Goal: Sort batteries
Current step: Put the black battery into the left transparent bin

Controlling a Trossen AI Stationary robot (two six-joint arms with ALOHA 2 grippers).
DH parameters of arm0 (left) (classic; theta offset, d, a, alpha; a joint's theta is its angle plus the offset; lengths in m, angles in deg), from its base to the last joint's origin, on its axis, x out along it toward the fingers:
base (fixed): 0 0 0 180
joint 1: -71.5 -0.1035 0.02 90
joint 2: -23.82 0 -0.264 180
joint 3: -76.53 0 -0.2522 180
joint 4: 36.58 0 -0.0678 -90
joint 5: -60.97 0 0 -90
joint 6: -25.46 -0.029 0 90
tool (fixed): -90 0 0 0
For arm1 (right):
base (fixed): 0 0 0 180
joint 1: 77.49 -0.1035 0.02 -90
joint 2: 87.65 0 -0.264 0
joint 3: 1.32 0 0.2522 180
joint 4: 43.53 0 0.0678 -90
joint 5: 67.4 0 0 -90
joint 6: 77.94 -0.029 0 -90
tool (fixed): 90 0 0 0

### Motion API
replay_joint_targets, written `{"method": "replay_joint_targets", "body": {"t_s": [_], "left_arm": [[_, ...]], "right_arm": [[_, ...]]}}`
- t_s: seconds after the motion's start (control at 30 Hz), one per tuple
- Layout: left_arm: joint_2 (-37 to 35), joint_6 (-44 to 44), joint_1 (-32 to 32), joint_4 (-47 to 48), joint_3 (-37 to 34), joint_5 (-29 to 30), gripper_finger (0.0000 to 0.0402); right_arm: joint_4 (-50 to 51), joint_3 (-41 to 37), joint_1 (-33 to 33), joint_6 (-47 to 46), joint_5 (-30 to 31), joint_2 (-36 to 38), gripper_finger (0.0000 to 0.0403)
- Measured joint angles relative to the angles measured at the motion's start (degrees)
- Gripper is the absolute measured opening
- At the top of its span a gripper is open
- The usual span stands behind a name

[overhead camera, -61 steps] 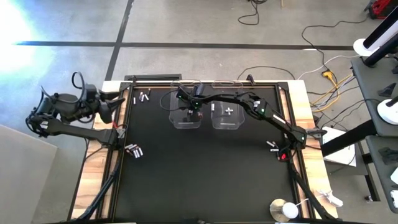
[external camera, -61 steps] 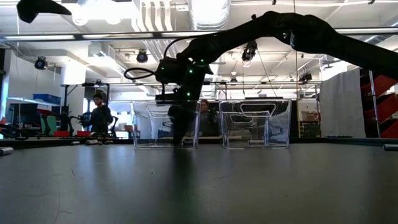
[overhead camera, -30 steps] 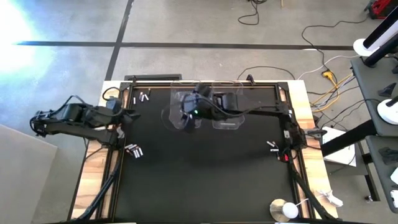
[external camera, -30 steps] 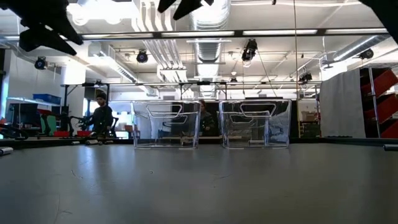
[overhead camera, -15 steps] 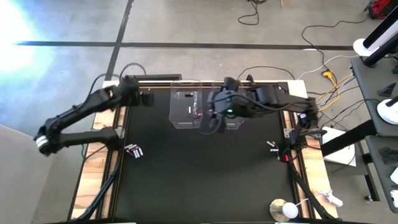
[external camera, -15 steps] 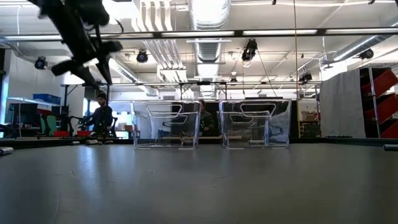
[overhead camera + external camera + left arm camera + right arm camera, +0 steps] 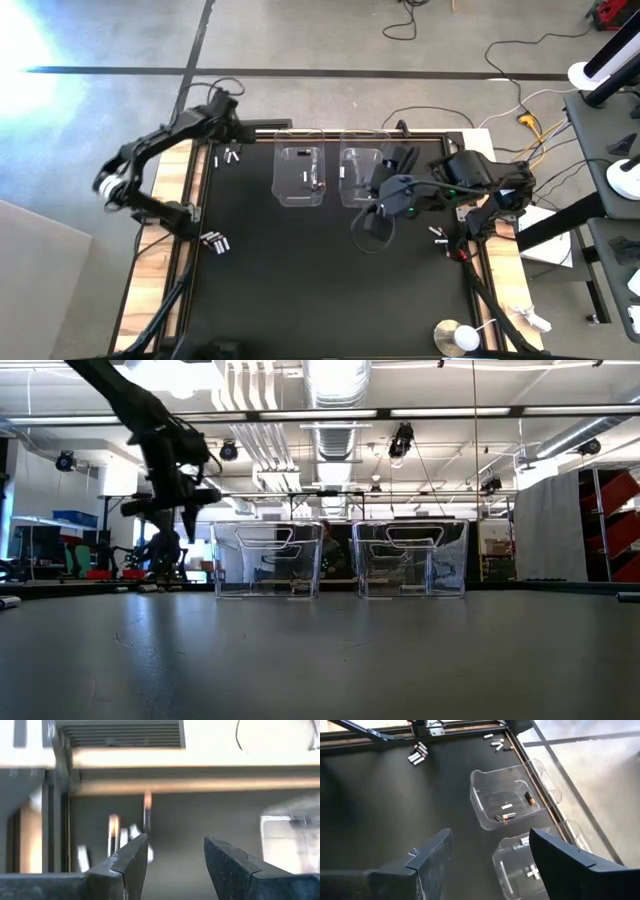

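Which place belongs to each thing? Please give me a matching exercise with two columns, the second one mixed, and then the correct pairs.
Things:
1. left gripper
2. right gripper
3. left tub
4. battery pile near the mat's left edge

Places or states:
A. holds a few batteries, one dark with a reddish end
B. open, above the loose batteries at the far left corner of the mat
C. lies on the mat with no gripper near it
D. open and empty, over the mat in front of the right tub

Pairs: 1-B, 2-D, 3-A, 4-C

Overhead, table-level, two wrists — shared tubs (image 7: pixel 299 176)
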Motion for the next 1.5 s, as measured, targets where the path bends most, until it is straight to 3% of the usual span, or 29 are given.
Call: {"method": "replay_joint_targets", "body": {"t_s": [0.3, 0.43, 0.7, 0.97, 1.5], "left_arm": [[19.12, -8.90, -2.77, 6.89, 12.36, -0.80, 0.0174], [24.38, -11.53, -5.03, 10.67, 16.21, -1.05, 0.0174], [28.02, -12.51, -7.24, 10.56, 16.72, -1.87, 0.0174], [29.56, -11.73, -7.33, 8.88, 16.00, -3.22, 0.0170], [30.13, -11.00, -6.76, 4.42, 12.46, -2.22, 0.0065]], "right_arm": [[0.20, -0.02, 0.55, -1.62, 0.03, 0.00, 0.0233], [0.20, -0.02, 1.00, -2.84, 0.22, -0.01, 0.0227], [0.18, -0.02, 0.96, -6.33, 0.39, -0.24, 0.0226], [0.18, -0.02, 0.98, -6.75, 5.01, -0.24, 0.0226], [0.16, -0.02, 3.06, -5.74, 9.60, -0.24, 0.0220]]}}
